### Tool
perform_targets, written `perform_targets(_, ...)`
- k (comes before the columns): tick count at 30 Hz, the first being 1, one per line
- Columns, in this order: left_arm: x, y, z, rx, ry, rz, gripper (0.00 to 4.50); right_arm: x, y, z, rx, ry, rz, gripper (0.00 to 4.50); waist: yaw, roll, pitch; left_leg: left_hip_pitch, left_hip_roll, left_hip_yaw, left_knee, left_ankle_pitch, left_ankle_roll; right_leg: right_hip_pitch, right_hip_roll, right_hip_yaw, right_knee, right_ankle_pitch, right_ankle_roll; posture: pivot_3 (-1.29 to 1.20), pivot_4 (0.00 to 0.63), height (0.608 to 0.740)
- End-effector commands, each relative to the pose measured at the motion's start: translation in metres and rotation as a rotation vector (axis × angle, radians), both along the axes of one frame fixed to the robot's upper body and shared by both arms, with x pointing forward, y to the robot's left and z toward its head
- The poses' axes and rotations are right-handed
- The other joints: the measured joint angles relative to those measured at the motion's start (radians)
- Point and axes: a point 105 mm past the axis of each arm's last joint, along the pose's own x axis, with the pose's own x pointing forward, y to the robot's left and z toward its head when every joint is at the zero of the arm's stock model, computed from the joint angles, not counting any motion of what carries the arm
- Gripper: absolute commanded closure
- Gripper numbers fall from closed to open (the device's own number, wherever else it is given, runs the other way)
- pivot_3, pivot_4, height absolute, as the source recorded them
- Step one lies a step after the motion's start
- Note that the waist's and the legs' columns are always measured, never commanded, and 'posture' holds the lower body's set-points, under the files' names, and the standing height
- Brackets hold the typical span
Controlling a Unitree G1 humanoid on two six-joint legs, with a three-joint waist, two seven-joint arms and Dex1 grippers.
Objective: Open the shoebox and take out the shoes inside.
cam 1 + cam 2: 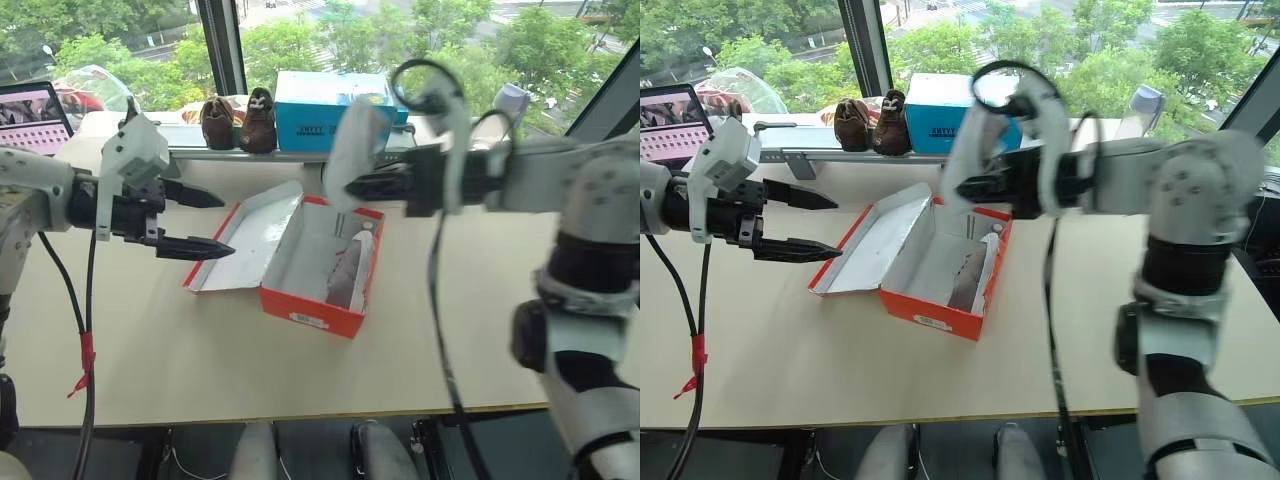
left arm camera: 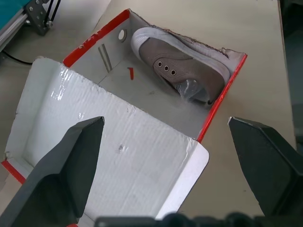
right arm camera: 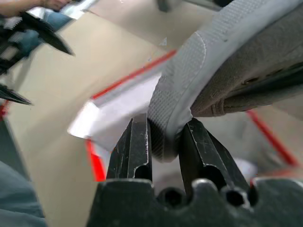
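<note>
Shoe (image 1: 352, 150) upright in right jaws

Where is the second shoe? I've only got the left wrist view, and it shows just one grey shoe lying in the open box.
Observer: The right end effector is shut on the other shoe, gripping it by the sole edge and holding it in the air above the shoebox.
Operator: Okay. Is there anything behind the box I should keep away from?
Observer: Yes. On the ledge by the window stand a dark brown pair of shoes and, beside them, a light-blue box, both apart from the shoebox.
</note>
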Motion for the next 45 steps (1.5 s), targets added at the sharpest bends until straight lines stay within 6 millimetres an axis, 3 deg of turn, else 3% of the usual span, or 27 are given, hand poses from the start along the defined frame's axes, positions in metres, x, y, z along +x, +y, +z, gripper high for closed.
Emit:
perform_targets(1,0.001,0.0,0.01,0.012,-0.047,-0.022,0.0,0.008,-0.055,-0.015,-0.31,-0.091,-0.111,3.85,0.002,0.0,0.0,-0.001,-0.001,0.0,0.0,0.0,0.0,0.0,0.0,0.001,0.0,-0.006,-0.001,0.0,0.15,0.74)
perform_targets(3,0.003,-0.003,0.01,0.014,-0.05,-0.033,0.0,0.013,-0.093,-0.033,-0.516,-0.091,-0.164,3.85,-0.011,0.0,0.0,0.0,-0.001,0.004,0.001,0.0,0.0,-0.001,-0.001,0.005,0.0,-0.006,0.0,0.0,0.15,0.74)
perform_targets(6,0.005,-0.005,0.011,0.013,-0.053,-0.043,0.0,0.019,-0.127,-0.063,-0.765,-0.065,-0.15,3.85,-0.033,0.0,0.0,0.0,-0.001,0.005,0.003,0.0,0.0,-0.002,0.0,0.008,0.002,-0.005,0.001,0.0,0.15,0.74)
perform_targets(10,0.004,-0.008,0.012,0.012,-0.054,-0.052,0.0,0.027,-0.144,-0.103,-0.874,0.006,-0.093,3.85,-0.055,0.001,0.001,0.002,-0.001,0.006,0.003,0.0,0.0,-0.002,0.0,0.01,0.003,-0.004,0.002,0.0,0.15,0.74)
perform_targets(14,0.002,-0.008,0.012,0.014,-0.051,-0.049,0.0,0.035,-0.149,-0.132,-0.92,0.053,-0.04,3.85,-0.062,0.002,0.001,0.002,-0.001,0.007,0.003,0.0,0.0,-0.003,0.001,0.011,0.004,0.0,0.009,0.0,0.15,0.74)
perform_targets(18,0.0,-0.007,0.012,0.014,-0.047,-0.041,0.0,0.039,-0.139,-0.142,-0.888,0.08,-0.005,2.48,-0.059,0.002,0.001,0.002,-0.001,0.007,0.005,0.0,0.0,-0.002,0.001,0.012,0.004,0.0,0.01,0.0,0.15,0.74)
perform_targets(23,-0.001,-0.006,0.011,0.016,-0.043,-0.03,0.0,0.042,-0.123,-0.109,-0.799,0.05,-0.022,0.73,-0.051,0.004,0.003,0.002,-0.001,0.007,0.007,0.0,0.0,-0.001,0.001,0.013,0.004,0.001,0.011,0.0,0.15,0.74)
perform_targets(25,-0.002,-0.004,0.01,0.018,-0.043,-0.023,0.0,0.039,-0.108,-0.083,-0.737,0.013,0.009,0.07,-0.049,0.004,0.003,0.002,-0.001,0.007,0.006,0.0,0.0,-0.001,0.001,0.013,0.004,0.001,0.011,0.0,0.15,0.74)
perform_targets(28,-0.002,-0.004,0.01,0.015,-0.044,-0.017,0.0,0.031,-0.061,-0.039,-0.602,-0.116,0.167,0.07,-0.052,0.007,0.004,0.002,-0.001,0.008,0.005,0.0,0.0,-0.003,0.001,0.013,0.004,0.001,0.011,0.0,0.15,0.74)
perform_targets(31,-0.002,-0.004,0.01,0.014,-0.044,-0.016,0.0,0.017,-0.027,-0.023,-0.532,-0.157,0.334,0.07,-0.051,0.007,0.004,0.002,-0.001,0.007,0.004,0.0,0.0,-0.003,0.002,0.013,0.005,0.001,0.011,0.0,0.15,0.74)
perform_targets(34,-0.001,-0.005,0.01,0.007,-0.049,-0.014,0.0,-0.031,0.043,-0.019,-0.442,-0.167,0.763,0.07,-0.049,0.007,0.004,0.002,-0.001,0.007,0.005,0.0,0.0,-0.002,0.002,0.013,0.005,0.001,0.011,0.0,0.15,0.74)
perform_targets(36,-0.001,-0.005,0.01,0.003,-0.051,-0.011,0.0,-0.04,0.062,-0.02,-0.414,-0.175,0.853,0.07,-0.05,0.007,0.004,0.002,-0.001,0.007,0.005,0.0,0.0,-0.002,0.002,0.013,0.005,0.001,0.011,0.0,0.15,0.74)
perform_targets(37,-0.001,-0.005,0.01,0.004,-0.051,-0.01,0.0,-0.036,0.071,-0.02,-0.401,-0.197,0.856,0.07,-0.05,0.007,0.004,0.002,-0.001,0.007,0.005,0.0,0.0,-0.002,0.002,0.013,0.006,0.001,0.011,0.0,0.15,0.74)
perform_targets(41,-0.005,-0.004,0.009,-0.001,-0.052,0.004,0.0,0.013,0.1,-0.035,-0.326,-0.198,0.713,0.07,-0.05,0.005,0.003,0.002,-0.001,0.007,0.007,0.0,0.0,-0.001,0.002,0.013,0.006,0.002,0.011,0.0,0.15,0.74)
perform_targets(45,-0.007,-0.002,0.008,0.0,-0.052,0.021,0.0,0.055,0.105,-0.041,-0.246,-0.12,0.532,0.07,-0.044,0.005,0.003,0.002,-0.001,0.007,0.008,0.0,0.0,-0.001,0.002,0.013,0.006,0.004,0.009,0.0,0.15,0.74)
